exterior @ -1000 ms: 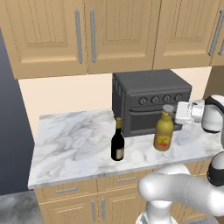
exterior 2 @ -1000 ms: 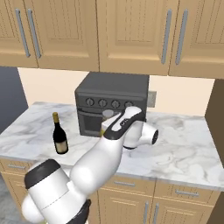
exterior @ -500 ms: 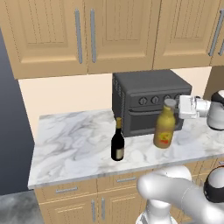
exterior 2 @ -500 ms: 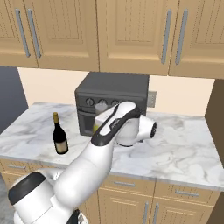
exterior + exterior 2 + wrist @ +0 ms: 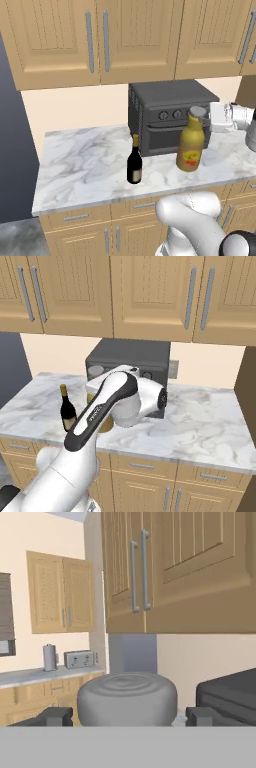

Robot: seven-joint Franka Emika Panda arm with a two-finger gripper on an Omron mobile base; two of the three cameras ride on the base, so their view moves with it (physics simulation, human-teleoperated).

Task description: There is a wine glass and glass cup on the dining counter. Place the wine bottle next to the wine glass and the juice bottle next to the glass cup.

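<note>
The gripper (image 5: 127,717) is level with the top of the juice bottle (image 5: 191,144), and its two dark finger tips (image 5: 56,716) stand wide apart, one on either side of the bottle's grey cap (image 5: 127,698). The jaws are holding the juice bottle by its top. From the hand view the cap is a squat, smooth, rounded disc sitting squarely between the jaws, with faint concentric rings on its top. The bottle's body below is cut off there.

From the left base view the bottle is stout, amber-yellow and glossy, with a short neck and a yellow-and-red label whose print is too small to read. The white hand comes in from the right edge at cap height, and the finger tips themselves are hard to pick out against the bottle.

From the right base view the arm's white elbow covers nearly all of the juice bottle; just a sliver of amber shows under it.

Well away from the jaws, on the far side of the juice bottle, stands the wine bottle (image 5: 134,161): slim, near-black, with a yellowish top and a pale label. The wine bottle rests on the veined white-grey marble counter (image 5: 80,160); the juice bottle is held up by the gripper. Behind them sits a boxy dark grey toaster oven (image 5: 167,112) with round knobs. Tan wooden cabinets (image 5: 100,37) with long metal handles hang above.
</note>
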